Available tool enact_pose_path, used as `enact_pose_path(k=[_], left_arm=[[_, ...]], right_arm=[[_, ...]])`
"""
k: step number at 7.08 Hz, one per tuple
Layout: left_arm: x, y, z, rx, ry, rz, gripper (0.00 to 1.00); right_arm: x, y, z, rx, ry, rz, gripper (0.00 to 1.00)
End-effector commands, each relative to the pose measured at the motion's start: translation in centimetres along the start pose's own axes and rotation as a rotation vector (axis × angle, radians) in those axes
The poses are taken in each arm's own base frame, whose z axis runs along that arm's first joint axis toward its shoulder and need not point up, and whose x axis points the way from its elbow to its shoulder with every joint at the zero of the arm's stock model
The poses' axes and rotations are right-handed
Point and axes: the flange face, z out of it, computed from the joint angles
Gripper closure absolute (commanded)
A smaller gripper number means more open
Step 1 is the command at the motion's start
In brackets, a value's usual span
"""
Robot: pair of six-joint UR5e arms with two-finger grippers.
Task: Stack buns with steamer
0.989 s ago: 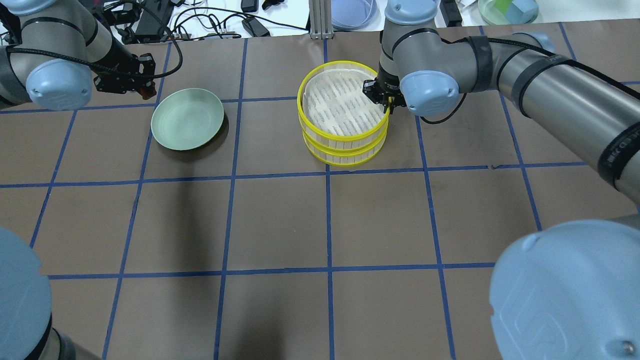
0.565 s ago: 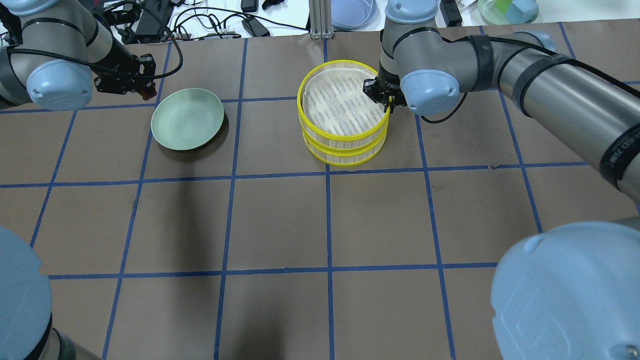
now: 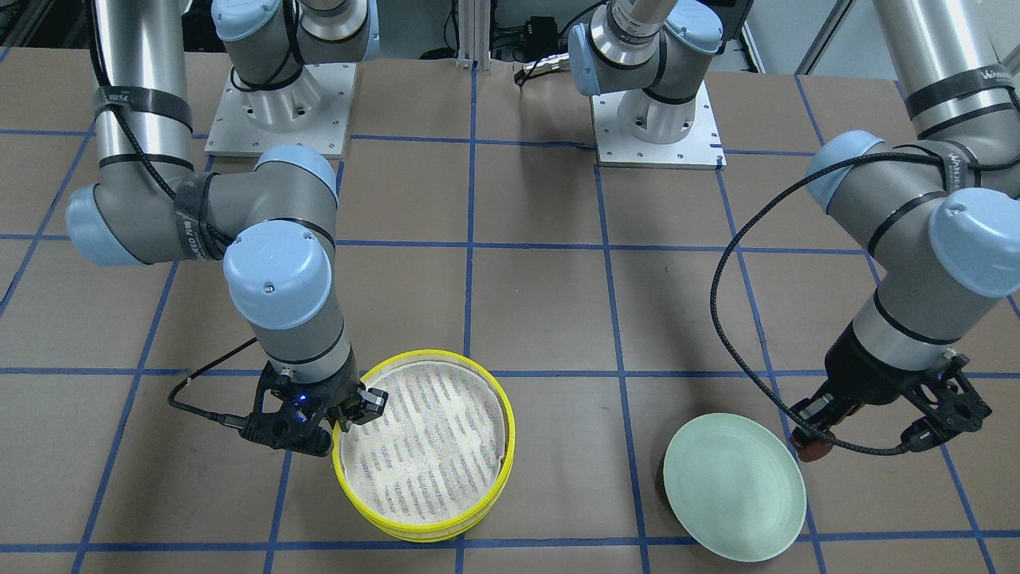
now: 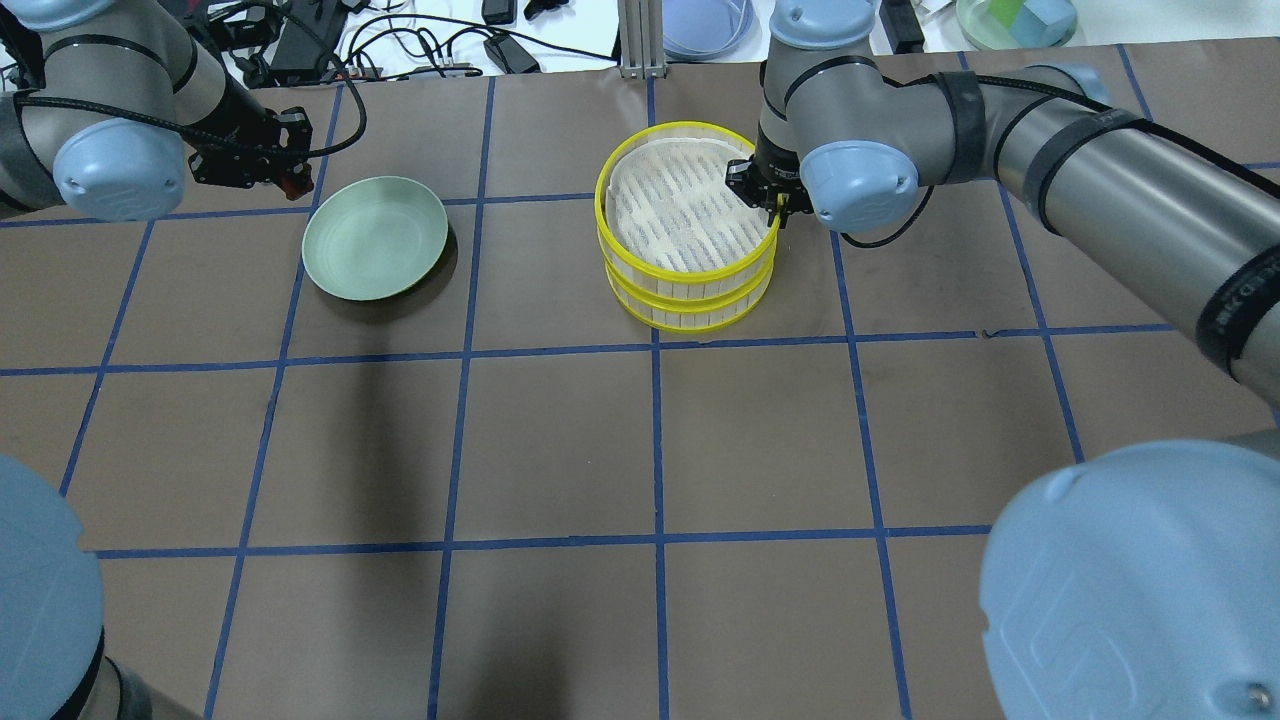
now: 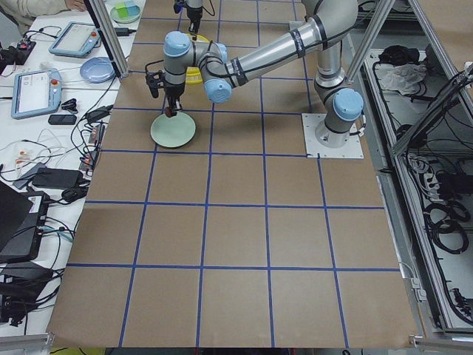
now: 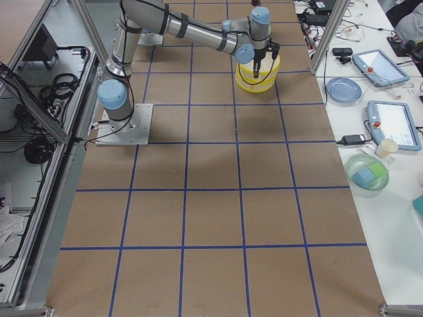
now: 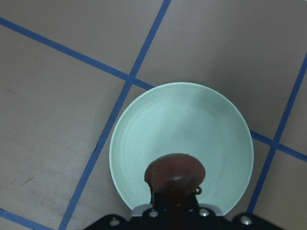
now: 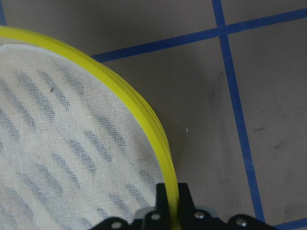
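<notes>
Two yellow-rimmed steamer tiers stand stacked at the table's far middle, the top tier (image 4: 690,268) on the lower tier (image 4: 690,318). The top tier's mesh (image 3: 422,446) is bare. My right gripper (image 4: 768,200) is shut on the top tier's rim (image 8: 144,124), one finger inside and one outside. My left gripper (image 4: 285,175) is shut on the dark reddish-brown bun (image 7: 175,175) and holds it above the near edge of the pale green plate (image 4: 375,238). The bun also shows in the front view (image 3: 813,450). The cream-white bun is hidden.
The green plate (image 3: 733,486) is bare. Beyond the table's far edge lie cables, a blue dish (image 4: 705,25) and a green bowl with blocks (image 4: 1015,20). An aluminium post (image 4: 640,40) stands at the far middle edge. Blue tape lines grid the brown table.
My right gripper has stayed in place on the top tier's rim. The tiers, the plate and my left gripper with the bun have not moved.
</notes>
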Motion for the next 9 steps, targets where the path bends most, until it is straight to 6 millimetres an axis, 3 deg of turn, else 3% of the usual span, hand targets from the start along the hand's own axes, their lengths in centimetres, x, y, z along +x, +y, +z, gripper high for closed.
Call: enact_pose_path(k=[1,3,6,7,8,9], left_arm=[[0.0,0.0,0.2,-0.003,-0.001,0.0,1.0],[-0.1,-0.1,0.5,-0.006,-0.001,0.001,1.0],[0.0,0.0,0.0,0.001,0.0,0.002,1.0],[0.3,0.1,-0.4,0.006,0.005,-0.001,1.0],[1.5,0.2,-1.5,0.022,0.027,-0.066,1.0],[4.2,1.0,-3.3,0.035,0.08,-0.144,1.0]], right_arm=[[0.0,0.0,0.1,0.0,0.0,-0.005,0.99],[0.0,0.0,0.1,0.0,0.0,-0.003,0.75],[0.1,-0.1,-0.3,0.01,-0.005,0.0,0.67],[0.2,-0.2,-0.8,0.019,-0.008,0.002,0.53],[0.8,-0.3,-2.3,0.034,-0.018,-0.002,0.32],[1.0,0.0,-5.2,0.065,-0.037,-0.003,0.12]])
